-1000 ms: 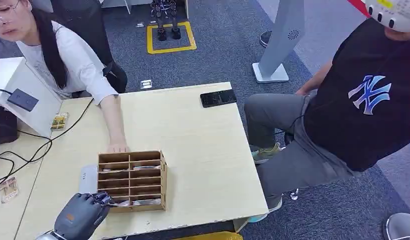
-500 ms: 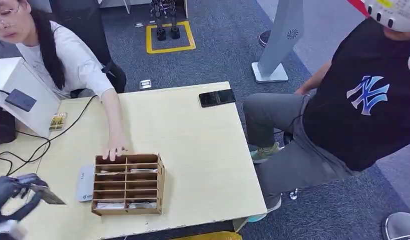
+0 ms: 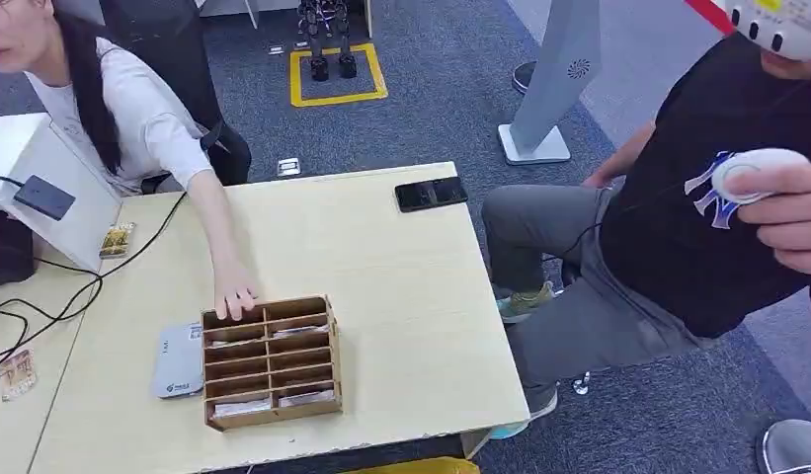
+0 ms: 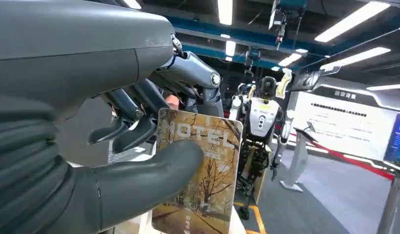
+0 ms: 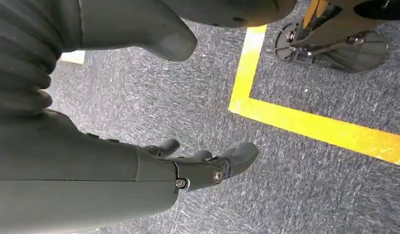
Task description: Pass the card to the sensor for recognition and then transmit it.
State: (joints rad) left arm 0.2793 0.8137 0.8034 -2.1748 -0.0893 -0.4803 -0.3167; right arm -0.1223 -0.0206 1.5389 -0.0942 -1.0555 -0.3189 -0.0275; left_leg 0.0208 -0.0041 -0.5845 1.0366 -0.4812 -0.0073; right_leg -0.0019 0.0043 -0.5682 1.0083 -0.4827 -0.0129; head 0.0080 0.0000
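Note:
My left hand (image 4: 115, 161) pinches a card (image 4: 207, 175) between thumb and fingers; the card is printed with autumn trees and the word MOTEL, and it stands upright in the air. A wooden card rack (image 3: 272, 360) with several slots holding cards sits near the table's front edge. A flat grey device (image 3: 177, 360) lies against the rack's left side. A small black device (image 3: 43, 197) sits on a slanted white box at the far left. My right hand (image 5: 188, 165) hangs over the carpet with fingers apart and nothing in it.
A seated person rests a hand (image 3: 233, 297) on the rack's back corner. A black phone (image 3: 432, 193) lies at the table's far right edge. Loose cards (image 3: 118, 240) and cables lie at the left. Another person at the right holds up a white controller (image 3: 752, 173).
My left hand lifted a card out of the rack's front row, swung left and left the head view. The rack shifted slightly right under the person's hand. The person at right raised a white controller.

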